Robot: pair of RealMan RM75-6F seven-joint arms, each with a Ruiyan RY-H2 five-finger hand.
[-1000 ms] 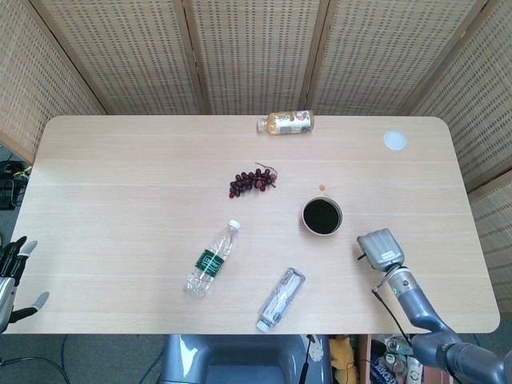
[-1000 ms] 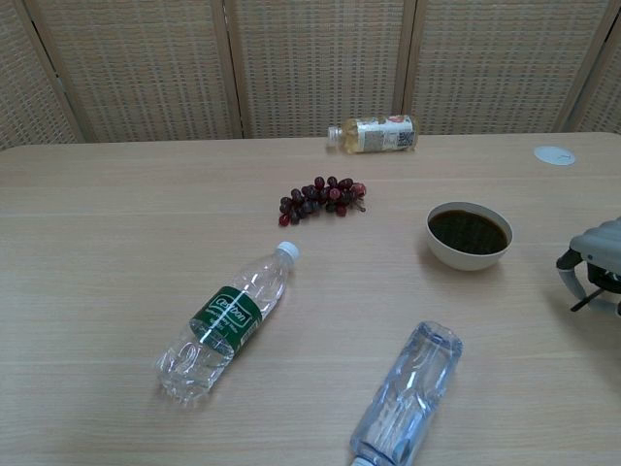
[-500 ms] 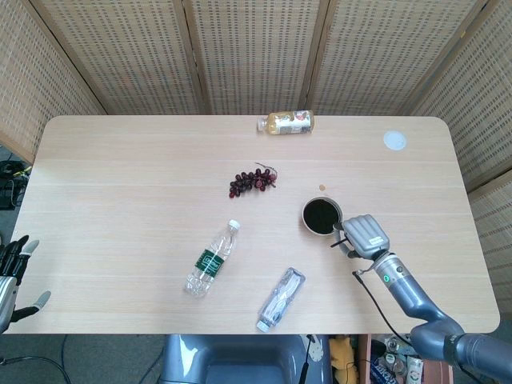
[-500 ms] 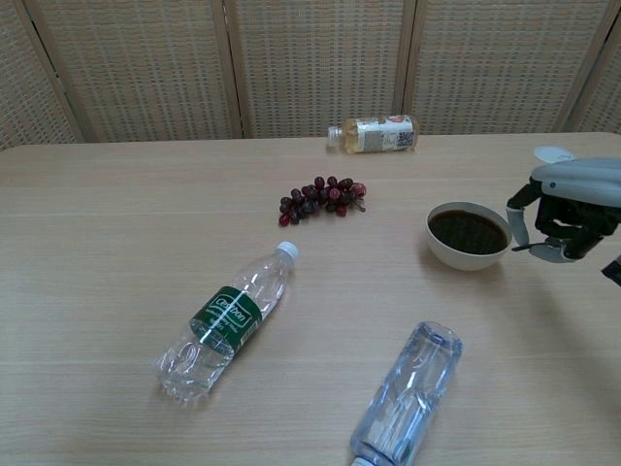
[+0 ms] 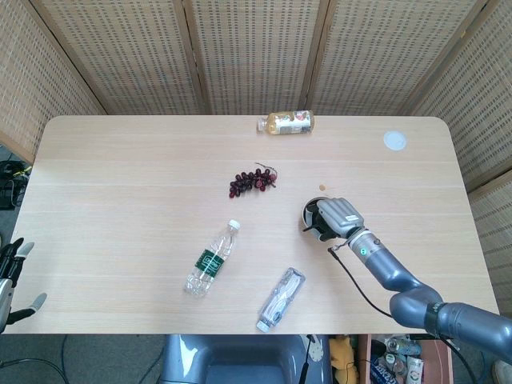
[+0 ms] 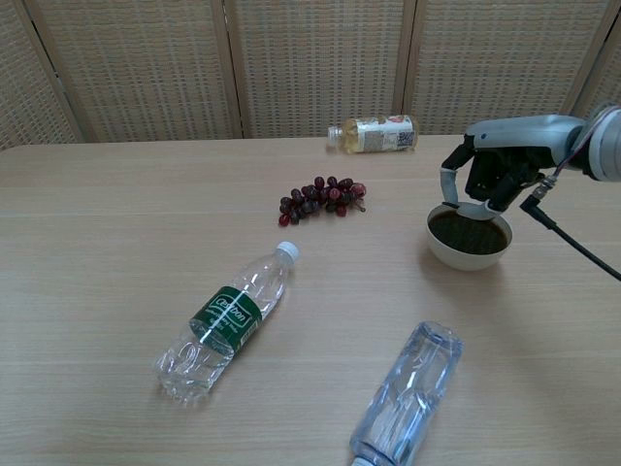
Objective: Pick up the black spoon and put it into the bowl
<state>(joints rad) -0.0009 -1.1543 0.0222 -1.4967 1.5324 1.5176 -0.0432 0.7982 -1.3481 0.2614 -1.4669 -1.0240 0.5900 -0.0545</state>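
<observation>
I am hovering my right hand (image 6: 497,173) directly over the bowl (image 6: 469,249), so I judge this to be the placing step. Its fingers are curled downward around something dark; I take that to be the black spoon (image 6: 482,201), pinched in the grip, but the handle is slim and mostly hidden by the fingers, so I am not certain how it lies. In the head view the right hand (image 5: 337,217) is covering most of the bowl (image 5: 308,213), leaving only a sliver of rim showing on its far-left side.

Next, I think, I need to lower slightly and spread the fingers so the spoon drops inside the rim rather than tipping over its edge.

The bowl is round and pale outside, with a dark, glossy-looking interior. Just beyond the hand, toward the screen wall, a small bottle with amber contents (image 6: 374,134) is lying on its side. Left of the hand a bunch of dark red grapes (image 6: 321,197) is resting, lumpy and matte. Nearer me and to the left, two clear plastic bottles are lying down: one with a green label (image 6: 230,317) and one unlabelled and ribbed (image 6: 408,393). The table (image 6: 97,243) is pale wood grain.

My left hand (image 5: 11,272) is hanging off the table's near-left corner, fingers apart, holding nothing.
</observation>
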